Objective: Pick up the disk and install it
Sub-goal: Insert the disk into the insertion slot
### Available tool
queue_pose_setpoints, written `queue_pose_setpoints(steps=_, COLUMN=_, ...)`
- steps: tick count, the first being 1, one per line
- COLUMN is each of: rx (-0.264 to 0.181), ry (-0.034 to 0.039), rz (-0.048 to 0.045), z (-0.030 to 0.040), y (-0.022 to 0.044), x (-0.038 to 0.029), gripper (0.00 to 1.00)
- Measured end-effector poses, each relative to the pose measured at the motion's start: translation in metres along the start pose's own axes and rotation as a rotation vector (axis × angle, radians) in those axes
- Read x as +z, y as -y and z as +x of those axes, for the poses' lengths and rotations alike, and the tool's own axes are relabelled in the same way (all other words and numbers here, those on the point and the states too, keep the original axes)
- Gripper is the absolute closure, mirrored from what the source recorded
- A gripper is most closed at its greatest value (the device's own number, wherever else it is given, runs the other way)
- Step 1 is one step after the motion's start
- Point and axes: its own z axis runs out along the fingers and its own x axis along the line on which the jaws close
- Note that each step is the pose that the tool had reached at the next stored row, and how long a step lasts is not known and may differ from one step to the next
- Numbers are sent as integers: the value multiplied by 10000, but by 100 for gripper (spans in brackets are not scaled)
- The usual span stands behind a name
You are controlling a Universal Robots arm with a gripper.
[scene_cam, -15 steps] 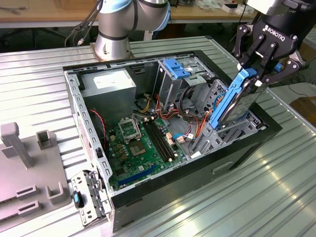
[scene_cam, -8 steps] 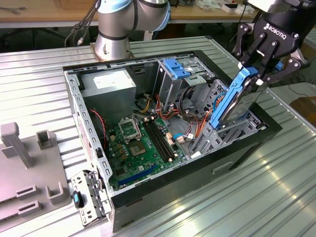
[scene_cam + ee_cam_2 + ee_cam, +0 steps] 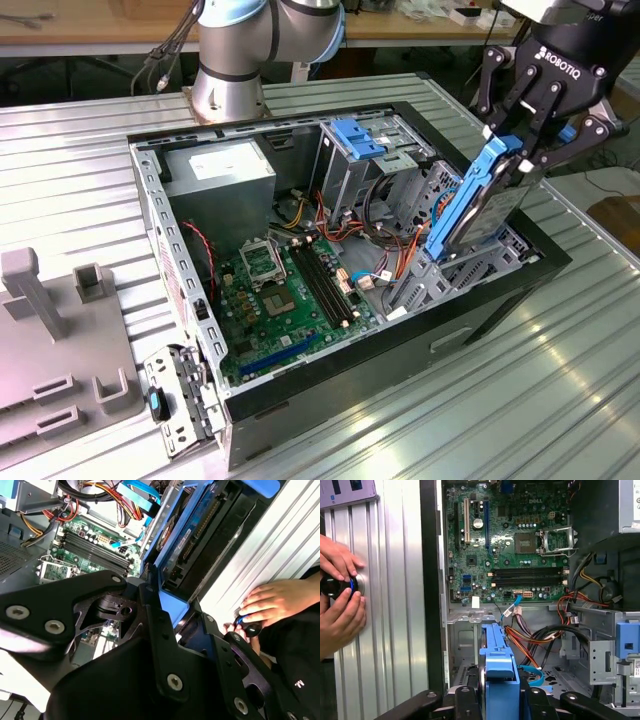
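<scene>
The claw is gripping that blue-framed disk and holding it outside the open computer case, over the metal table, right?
Not quite. The gripper does grip the disk, but the exterior view shows the disk tilted with its lower end down inside the open computer case, not outside it over the table.

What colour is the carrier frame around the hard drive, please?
The flat rectangular disk has a bright blue plastic carrier frame, clearest in the exterior view.

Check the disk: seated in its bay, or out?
Out: the disk stands steeply tilted over the drive cage, its upper end clamped in the gripper.
</scene>
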Motion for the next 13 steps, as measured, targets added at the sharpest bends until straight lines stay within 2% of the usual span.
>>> queue_pose_setpoints(steps=9, rx=-32, ry=0, rz=1, z=-2, y=-1, x=46, gripper=63)
queue_pose_setpoints(steps=13, rx=-39, ry=4, rz=2, z=-4, y=-3, x=87, gripper=63)
